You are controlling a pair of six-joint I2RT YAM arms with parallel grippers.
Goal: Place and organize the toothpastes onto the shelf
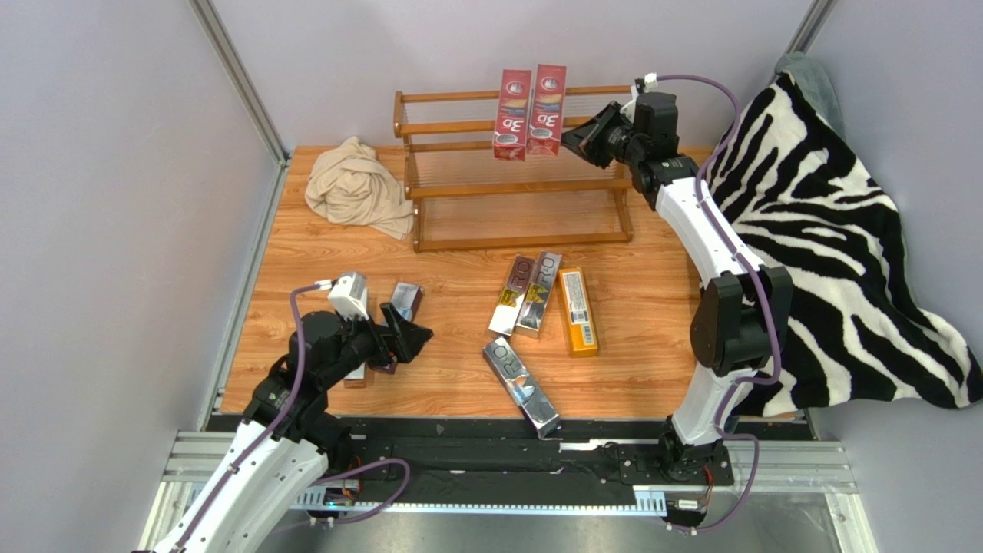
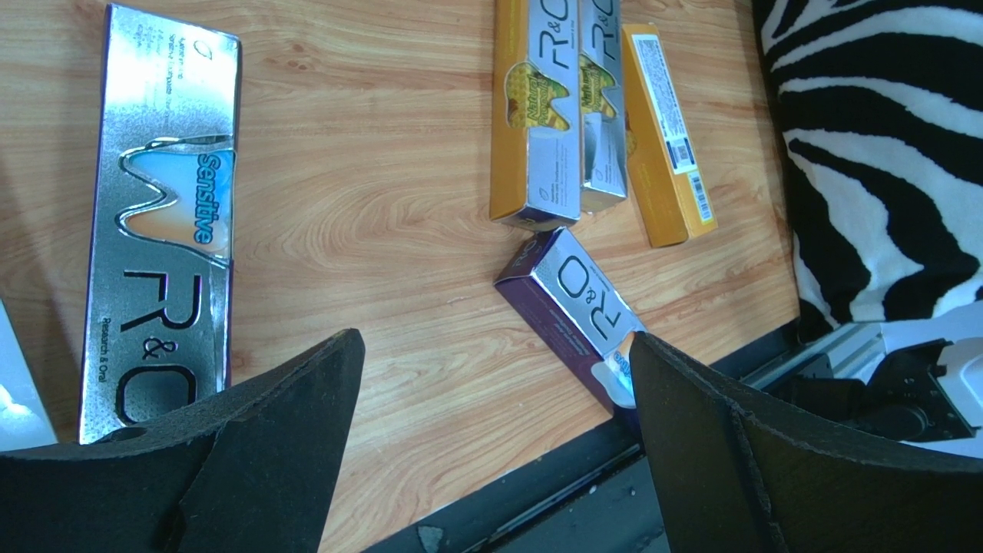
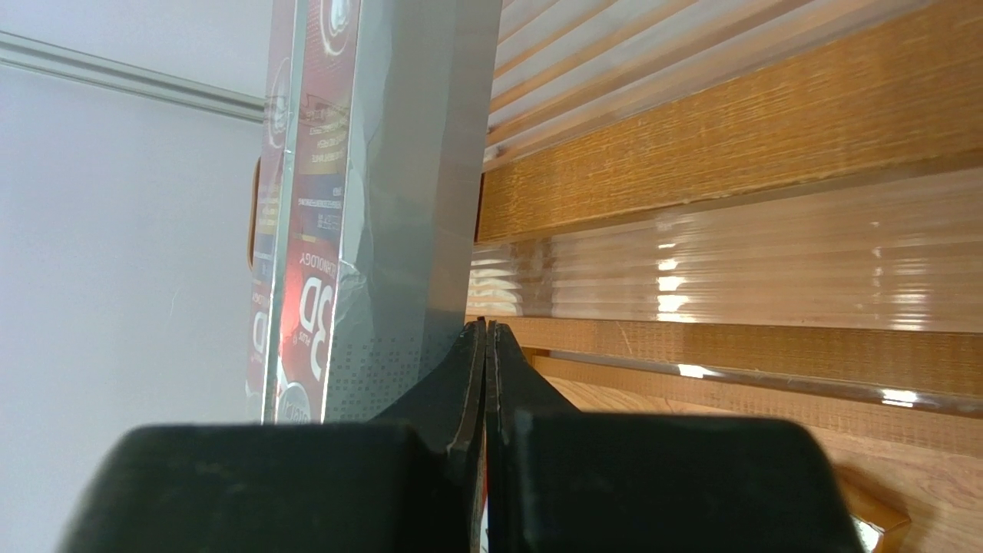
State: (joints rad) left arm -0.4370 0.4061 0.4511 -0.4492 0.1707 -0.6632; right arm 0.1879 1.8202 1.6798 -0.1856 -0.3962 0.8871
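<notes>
Shelf (image 1: 525, 241) sits at the table's 12 o'clock. Two red "3D" cartons stand upright on its top tier, side by side and touching: inner red carton (image 1: 512, 113), outer red carton (image 1: 547, 110). The lower tiers show no cartons.

Right gripper (image 1: 586, 130) is at 3 o'clock of the outer red carton, jaws pressed together, holding nothing. In the wrist view the tips sit at the carton's grey side; touching or just off, cannot tell. Judged: the pair is being squared up, and placing these two is nearly finished.

Left gripper (image 1: 406, 334) is well above the table's 8 o'clock, jaws wide apart, nothing between them. Silver carton (image 2: 162, 219) lies flat just beside one finger, likely the next pick. It calls for the jaws set across the narrow width and brought right down to the wood, since the carton lies flat.

At table centre, twin silver-and-yellow cartons (image 1: 513, 294) lie touching, with the orange carton (image 1: 578, 311) just at their 3 o'clock. Purple carton (image 1: 522, 386) lies slanted at 6 o'clock, its end at the near table edge; a nudge could send it off.

Room: the top tier is open at 9 o'clock of the reds. Beige cloth (image 1: 358, 184) lies near the shelf's left post. Zebra blanket (image 1: 854, 254) borders the 3 o'clock side, close to the right arm.
</notes>
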